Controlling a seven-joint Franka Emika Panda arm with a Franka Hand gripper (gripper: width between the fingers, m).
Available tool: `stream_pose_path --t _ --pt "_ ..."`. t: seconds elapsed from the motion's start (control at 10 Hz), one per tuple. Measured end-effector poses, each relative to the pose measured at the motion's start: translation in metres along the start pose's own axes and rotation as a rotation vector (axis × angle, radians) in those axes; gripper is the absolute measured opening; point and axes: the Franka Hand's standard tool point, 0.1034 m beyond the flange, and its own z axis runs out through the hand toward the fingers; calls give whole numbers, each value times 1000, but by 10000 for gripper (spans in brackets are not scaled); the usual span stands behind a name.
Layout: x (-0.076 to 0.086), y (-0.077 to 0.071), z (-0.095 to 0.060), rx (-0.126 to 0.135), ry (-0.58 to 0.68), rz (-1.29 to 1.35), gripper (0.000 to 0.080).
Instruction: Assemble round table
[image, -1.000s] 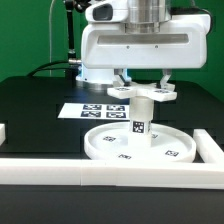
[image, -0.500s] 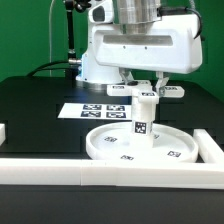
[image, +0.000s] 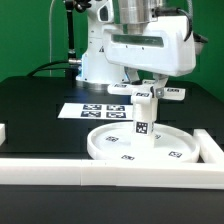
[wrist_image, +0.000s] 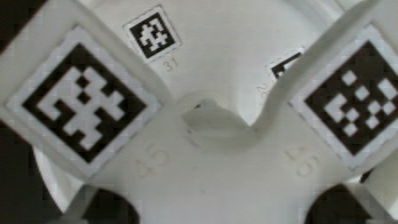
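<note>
The large rimmed white disc (image: 165, 153) lies flat on the black table near the front. The short cylindrical post (image: 141, 120) stands upright at its centre with a marker on its side. The cross-shaped piece (image: 172, 92) sits on top of the post, with one arm pointing to the exterior view's right. My gripper (image: 146, 84) comes down from above, and its fingers close on the cross-shaped piece on both sides. In the wrist view the cross-shaped piece (wrist_image: 205, 150) fills the picture with its square markers. The fingertips show at the bottom left and right there.
The marker board (image: 95, 110) lies flat behind the disc. Long white border rails run along the front edge (image: 90, 170), at the exterior view's right (image: 211, 146) and at the left edge (image: 3, 131). The arm's white base (image: 95, 60) stands at the back.
My hand has turned about the post's axis. The cross-shaped piece turned with it, its arm swinging out to the exterior view's right. The disc and post stay in place.
</note>
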Motion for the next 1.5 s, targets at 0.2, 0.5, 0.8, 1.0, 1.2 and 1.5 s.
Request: stream_pose_path --t 0.2,0.5,0.8,1.0,1.2,1.5 --pt "3 0 0 34 2 266 452" --pt "4 -2 1 110 -9 570 452" --pt "5 -4 1 152 -44 802 452" --pt "5 -4 1 156 -45 812 452" --pt "2 -8 -2 142 -56 754 633" --pt "-3 -16 -19 150 -80 707 649"
